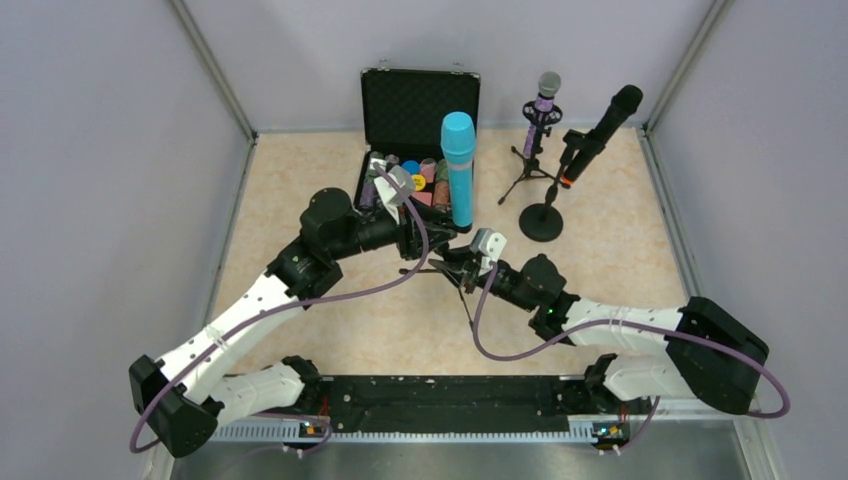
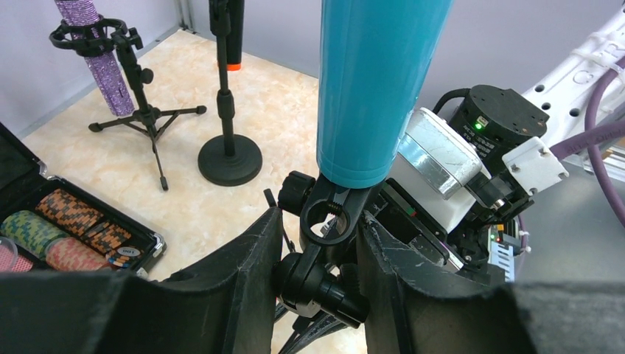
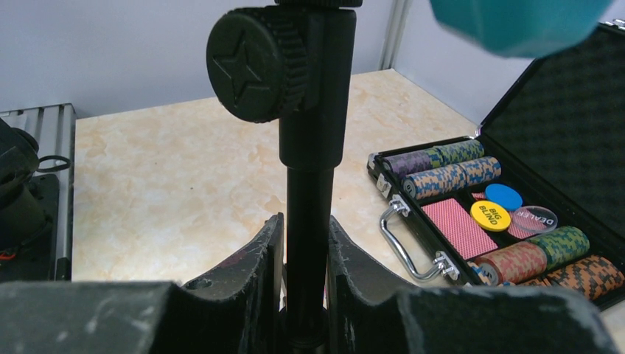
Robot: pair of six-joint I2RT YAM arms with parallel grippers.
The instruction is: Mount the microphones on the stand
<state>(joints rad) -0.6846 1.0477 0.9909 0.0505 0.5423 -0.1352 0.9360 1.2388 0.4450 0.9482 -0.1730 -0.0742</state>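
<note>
The turquoise microphone (image 1: 458,165) stands upright in the clip (image 2: 333,214) of a black stand; its body fills the top of the left wrist view (image 2: 376,81). My left gripper (image 1: 425,238) (image 2: 320,232) is shut on the clip's swivel joint just below the microphone. My right gripper (image 1: 452,266) (image 3: 306,228) is shut on the stand's pole (image 3: 308,192) under its star knob (image 3: 254,63). The purple microphone (image 1: 543,105) sits in a tripod stand (image 1: 527,170). The black microphone with the orange end (image 1: 598,132) sits in a round-base stand (image 1: 541,222).
An open black case (image 1: 420,105) with poker chips and cards lies at the back, just behind the turquoise microphone; it also shows in the right wrist view (image 3: 516,214). Grey walls enclose the beige table (image 1: 300,190). The two filled stands stand at the back right.
</note>
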